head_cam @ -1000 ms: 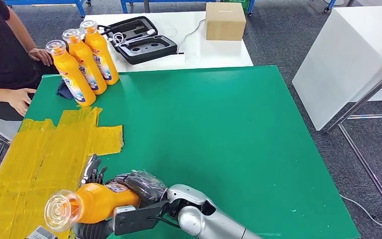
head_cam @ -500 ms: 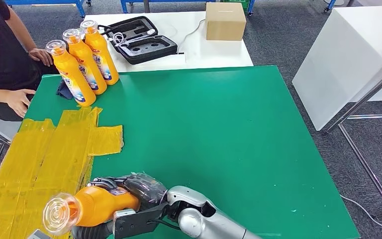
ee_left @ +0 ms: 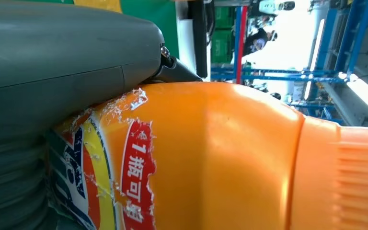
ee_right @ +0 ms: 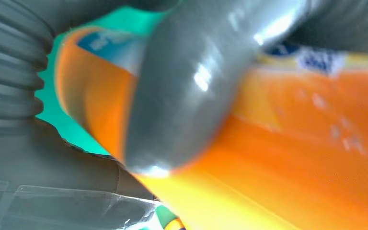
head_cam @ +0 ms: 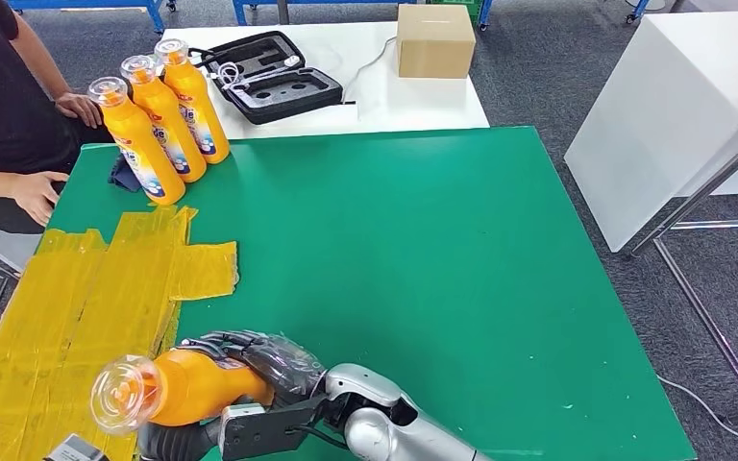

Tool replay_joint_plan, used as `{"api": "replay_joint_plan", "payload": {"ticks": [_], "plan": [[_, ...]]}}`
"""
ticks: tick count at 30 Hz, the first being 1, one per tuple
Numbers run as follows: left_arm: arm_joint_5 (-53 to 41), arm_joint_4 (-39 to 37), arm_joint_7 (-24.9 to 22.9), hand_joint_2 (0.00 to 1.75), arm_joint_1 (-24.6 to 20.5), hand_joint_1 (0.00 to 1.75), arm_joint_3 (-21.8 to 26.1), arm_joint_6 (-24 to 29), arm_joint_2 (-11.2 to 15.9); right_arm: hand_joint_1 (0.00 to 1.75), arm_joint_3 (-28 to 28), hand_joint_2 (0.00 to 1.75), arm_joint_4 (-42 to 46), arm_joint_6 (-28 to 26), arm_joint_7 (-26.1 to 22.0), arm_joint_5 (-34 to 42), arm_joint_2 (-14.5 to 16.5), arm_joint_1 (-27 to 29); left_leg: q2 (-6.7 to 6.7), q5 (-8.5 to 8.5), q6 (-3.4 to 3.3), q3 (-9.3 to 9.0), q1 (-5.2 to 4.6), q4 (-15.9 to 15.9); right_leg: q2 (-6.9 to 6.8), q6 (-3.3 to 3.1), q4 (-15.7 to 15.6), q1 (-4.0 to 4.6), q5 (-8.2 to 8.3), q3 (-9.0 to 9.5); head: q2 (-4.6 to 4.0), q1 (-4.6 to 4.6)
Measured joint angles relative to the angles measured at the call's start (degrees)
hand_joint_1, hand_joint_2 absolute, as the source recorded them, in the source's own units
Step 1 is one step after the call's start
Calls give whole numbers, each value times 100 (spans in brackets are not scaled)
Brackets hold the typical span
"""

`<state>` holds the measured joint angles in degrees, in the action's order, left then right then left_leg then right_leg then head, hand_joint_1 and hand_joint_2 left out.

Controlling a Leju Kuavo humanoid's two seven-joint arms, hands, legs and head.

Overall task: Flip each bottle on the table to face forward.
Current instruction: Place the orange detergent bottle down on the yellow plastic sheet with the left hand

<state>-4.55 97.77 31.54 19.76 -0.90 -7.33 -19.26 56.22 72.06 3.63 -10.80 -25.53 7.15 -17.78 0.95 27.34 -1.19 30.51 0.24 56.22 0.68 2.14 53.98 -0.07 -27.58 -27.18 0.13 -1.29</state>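
Two robot hands: the left is closed round one orange bottle [head_cam: 187, 387] and the right is opening to let go of it, seen in the lower left of the head view.
Right robot hand [head_cam: 250, 357]: its dark fingers are still over the bottle's body from the far side, under a clear plastic cover; the silver right arm [head_cam: 384, 423] enters from the bottom edge.
Right wrist view: a thick grey thumb [ee_right: 191, 86] is seen across the orange bottle, with green showing behind it.
Left robot hand [head_cam: 178, 442]: it is seen under the bottle at the bottom edge of the head view; in the left wrist view its grey cover [ee_left: 62, 62] lies against the bottle's labelled side, so the bottle is held by it.
Held bottle: it is tilted on its side, with the clear cap [head_cam: 120, 394] pointing to the lower left, above the yellow tape patch [head_cam: 86, 298].
Label: torn red, yellow and blue print is seen in the left wrist view.
Three other bottles [head_cam: 159, 120]: they stand upright in a close row at the upper left of the green surface [head_cam: 423, 259].
Person: a hand [head_cam: 36, 192] rests at the left edge, near the row.
Behind the green surface: an open black case [head_cam: 269, 77] and a cardboard box [head_cam: 434, 40] lie on a white surface [head_cam: 413, 101].
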Motion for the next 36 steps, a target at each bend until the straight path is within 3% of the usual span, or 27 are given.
{"api": "replay_joint_plan", "payload": {"ticks": [2,10,12,16,20,27,36], "plan": [[-3,5,-1,175,-6,175,12,7,-8,0,-46,0,22,-10,-24,13,-13,61,0,0,0,0,0,0,0,0,0,0,0,0,0,0],[-414,238,89,175,-20,175,176,322,-19,0,-339,0,289,-58,-34,-62,-73,251,0,0,0,0,0,0,0,0,0,1,0,0,0,-1],[-952,360,189,175,-37,175,280,755,-22,0,-417,0,385,-67,-34,-86,-114,305,1,0,0,0,0,0,0,0,0,1,0,0,0,-1],[-2891,525,248,175,-99,175,404,2430,1,0,-629,0,606,-69,-89,36,-293,326,11,0,0,0,0,0,-4,0,0,0,0,4,0,-1],[-3437,528,181,175,-156,175,473,3010,55,0,-772,0,726,-64,-127,95,-421,319,10,0,0,-1,-1,0,-3,0,0,-1,0,4,0,-1],[-5646,-67,-733,175,-403,175,612,4524,386,0,-800,0,756,-29,-199,270,-563,181,11,-1,0,-1,0,0,-4,0,0,0,0,4,0,0],[-7562,-1875,-1889,175,-956,175,844,4714,820,0,-922,0,761,0,-248,363,-702,75,12,-3,3,1,-1,0,-5,0,2,-1,0,4,0,-1]]}}
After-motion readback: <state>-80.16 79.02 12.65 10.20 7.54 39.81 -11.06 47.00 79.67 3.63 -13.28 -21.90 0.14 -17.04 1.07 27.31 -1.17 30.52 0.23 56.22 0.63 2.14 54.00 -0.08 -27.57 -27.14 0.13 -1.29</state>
